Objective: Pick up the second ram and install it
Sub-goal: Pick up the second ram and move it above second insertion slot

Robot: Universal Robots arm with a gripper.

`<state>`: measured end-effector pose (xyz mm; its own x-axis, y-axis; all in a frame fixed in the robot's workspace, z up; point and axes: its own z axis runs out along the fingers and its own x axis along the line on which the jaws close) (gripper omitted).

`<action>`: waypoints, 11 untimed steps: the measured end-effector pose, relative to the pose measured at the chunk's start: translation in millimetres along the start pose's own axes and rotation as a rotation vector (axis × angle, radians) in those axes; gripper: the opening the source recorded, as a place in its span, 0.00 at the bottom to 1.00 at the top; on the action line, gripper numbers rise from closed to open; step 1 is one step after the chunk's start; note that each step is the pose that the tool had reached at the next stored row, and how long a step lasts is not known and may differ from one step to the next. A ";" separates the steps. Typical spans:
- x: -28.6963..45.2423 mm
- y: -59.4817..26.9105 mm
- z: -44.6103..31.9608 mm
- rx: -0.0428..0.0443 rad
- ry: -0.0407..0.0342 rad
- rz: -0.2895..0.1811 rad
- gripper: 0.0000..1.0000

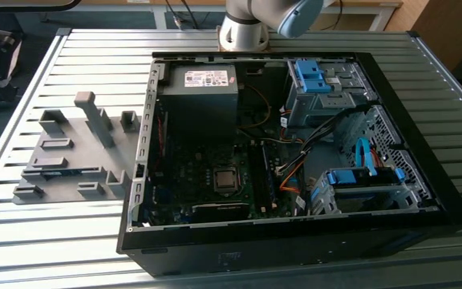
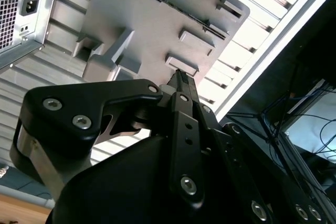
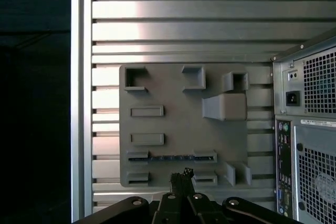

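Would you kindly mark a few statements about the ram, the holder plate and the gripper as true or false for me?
1. The computer case lies open on the slatted table. True.
2. The gripper is gripping the second ram. False: it is shut on nothing, and the ram lies on the grey holder plate, bridging two of its blocks.
3. The holder plate sits at the exterior view's left of the case. True.
4. The gripper is down inside the case. False: in both wrist views it hangs over the holder plate, outside the case.
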<state>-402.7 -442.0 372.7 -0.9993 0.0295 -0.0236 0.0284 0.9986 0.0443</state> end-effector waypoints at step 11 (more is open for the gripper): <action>0.7 -0.1 0.3 -0.0031 0.0060 -0.135 0.11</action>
<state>-403.4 -442.1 372.5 -0.9942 -0.1050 -0.0236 -0.1060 0.9934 0.0442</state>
